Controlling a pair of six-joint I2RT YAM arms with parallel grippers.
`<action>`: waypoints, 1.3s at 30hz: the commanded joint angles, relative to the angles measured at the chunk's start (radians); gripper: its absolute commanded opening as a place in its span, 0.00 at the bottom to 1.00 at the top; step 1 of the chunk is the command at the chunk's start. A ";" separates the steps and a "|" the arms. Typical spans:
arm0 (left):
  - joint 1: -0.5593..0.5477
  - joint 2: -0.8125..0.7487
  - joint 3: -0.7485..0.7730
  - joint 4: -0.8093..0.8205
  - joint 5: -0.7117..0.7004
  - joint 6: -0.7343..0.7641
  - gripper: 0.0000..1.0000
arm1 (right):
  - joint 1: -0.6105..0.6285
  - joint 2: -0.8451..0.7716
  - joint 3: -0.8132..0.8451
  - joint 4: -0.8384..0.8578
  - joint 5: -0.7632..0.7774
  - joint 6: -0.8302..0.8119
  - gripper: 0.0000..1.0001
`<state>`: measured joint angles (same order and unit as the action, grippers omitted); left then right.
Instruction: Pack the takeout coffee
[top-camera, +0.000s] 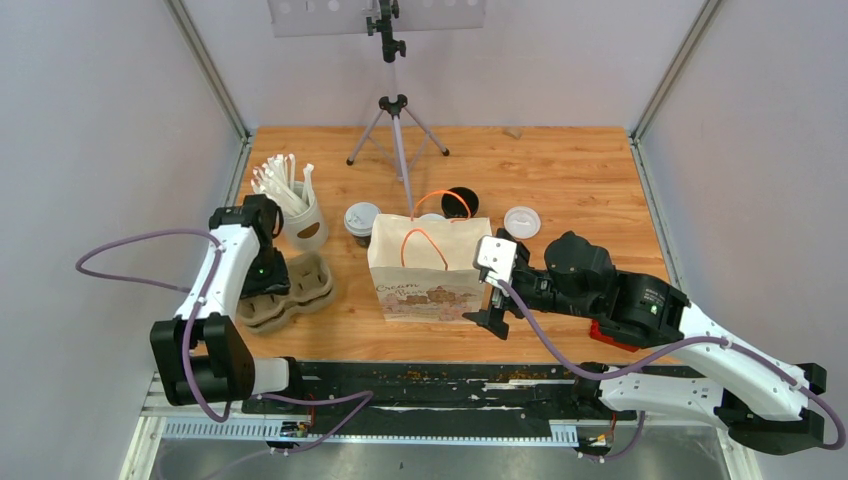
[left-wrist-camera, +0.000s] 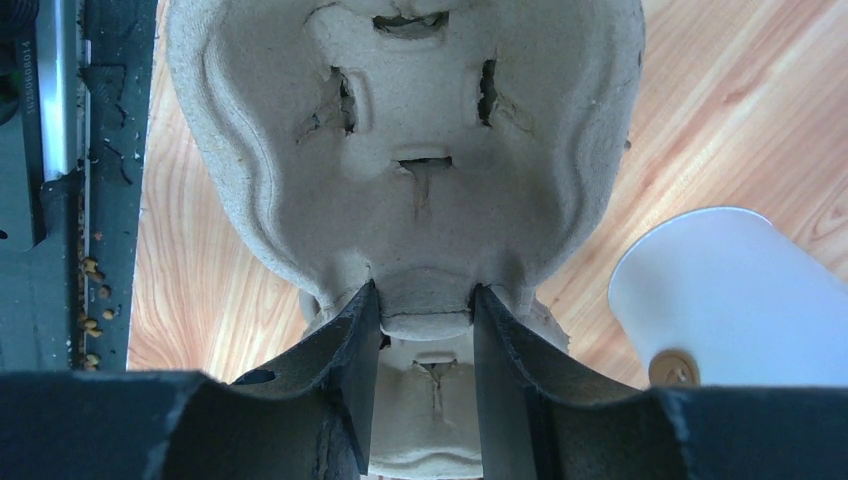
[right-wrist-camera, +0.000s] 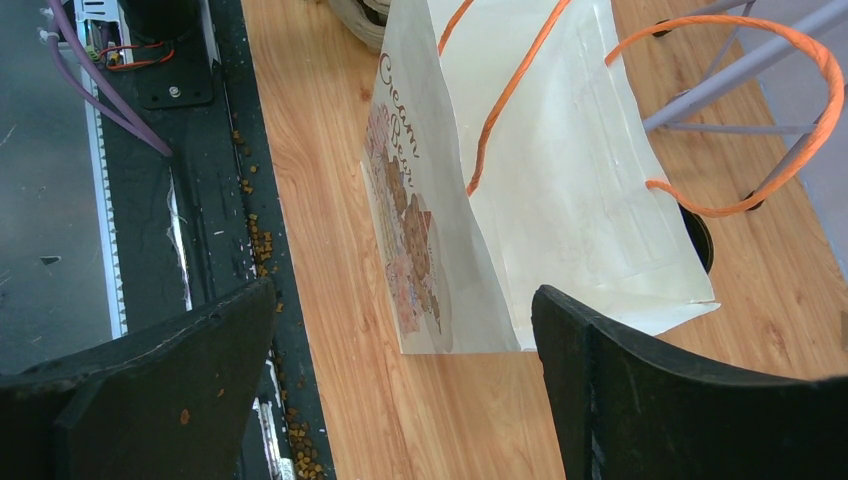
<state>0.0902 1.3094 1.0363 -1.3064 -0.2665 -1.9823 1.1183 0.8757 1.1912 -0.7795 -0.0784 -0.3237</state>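
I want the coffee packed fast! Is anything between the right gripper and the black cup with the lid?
Yes. The paper bag stands between the open right gripper and the lidded cup, which sits by the bag's far left corner. The right wrist view shows the bag just ahead of the fingers.

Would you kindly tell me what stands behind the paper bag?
Behind the paper bag stand a lidded cup and an open black cup. Between them a white lid peeks over the bag; what is under it is covered.

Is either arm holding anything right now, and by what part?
The left gripper pinches the pulp cup carrier by the raised rib between its wells. The right gripper is open and empty.
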 joint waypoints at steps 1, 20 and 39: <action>0.008 0.006 0.077 -0.066 -0.021 0.036 0.33 | 0.003 0.000 -0.010 0.056 0.020 0.001 1.00; 0.014 0.026 -0.029 0.041 0.037 0.080 0.41 | 0.003 0.078 0.061 0.051 0.017 0.104 1.00; 0.014 0.066 0.010 0.030 0.043 0.159 0.48 | 0.003 0.170 0.111 0.044 0.036 0.087 1.00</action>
<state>0.0978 1.3808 1.0241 -1.2789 -0.2150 -1.8553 1.1183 1.0332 1.2476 -0.7620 -0.0593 -0.2417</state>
